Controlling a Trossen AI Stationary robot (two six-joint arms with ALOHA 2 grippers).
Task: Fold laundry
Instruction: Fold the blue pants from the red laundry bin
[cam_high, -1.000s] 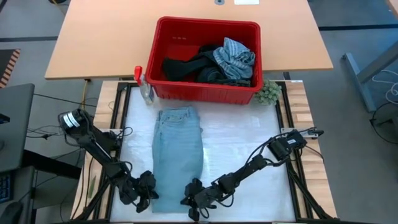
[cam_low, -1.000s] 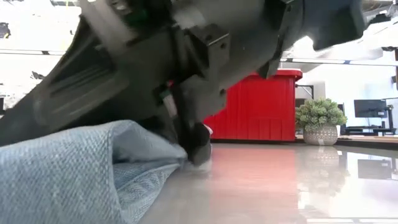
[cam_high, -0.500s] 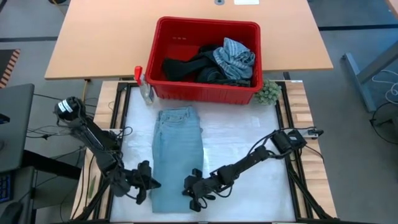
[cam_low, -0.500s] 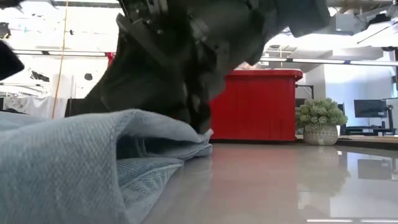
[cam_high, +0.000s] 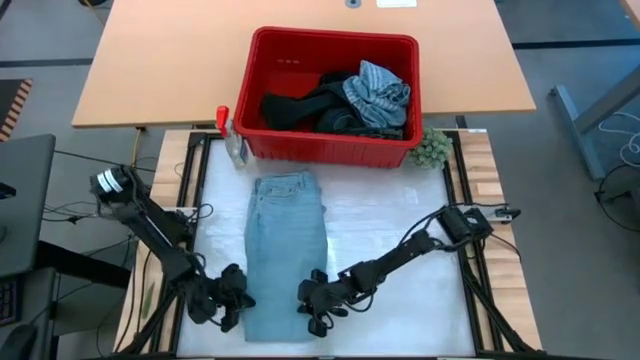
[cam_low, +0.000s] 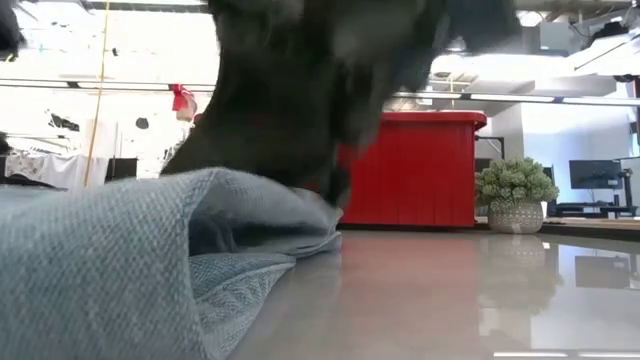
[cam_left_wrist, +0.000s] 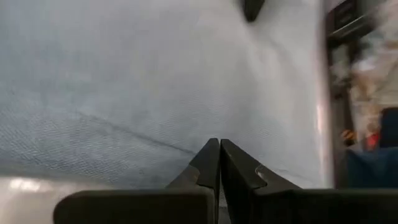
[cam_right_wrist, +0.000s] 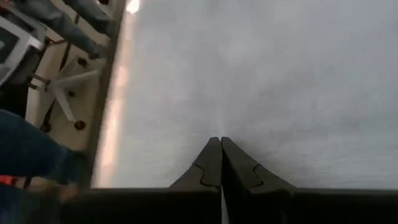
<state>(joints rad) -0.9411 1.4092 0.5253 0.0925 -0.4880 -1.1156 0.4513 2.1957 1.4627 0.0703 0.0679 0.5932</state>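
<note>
Both sets of fingers are pinched fully together at the hem end of the folded light blue denim jeans (cam_high: 286, 250), left gripper (cam_high: 232, 297) on one edge and right gripper (cam_high: 312, 303) on the other, low in the high view's centre. Can't tell if either actually has cloth. The jeans lie flat on the white tabletop (cam_high: 390, 220) just below the red plastic basket (cam_high: 330, 45) of remaining clothes; if only one pinch has fabric, lifting would probably drag the fold crooked.
</note>
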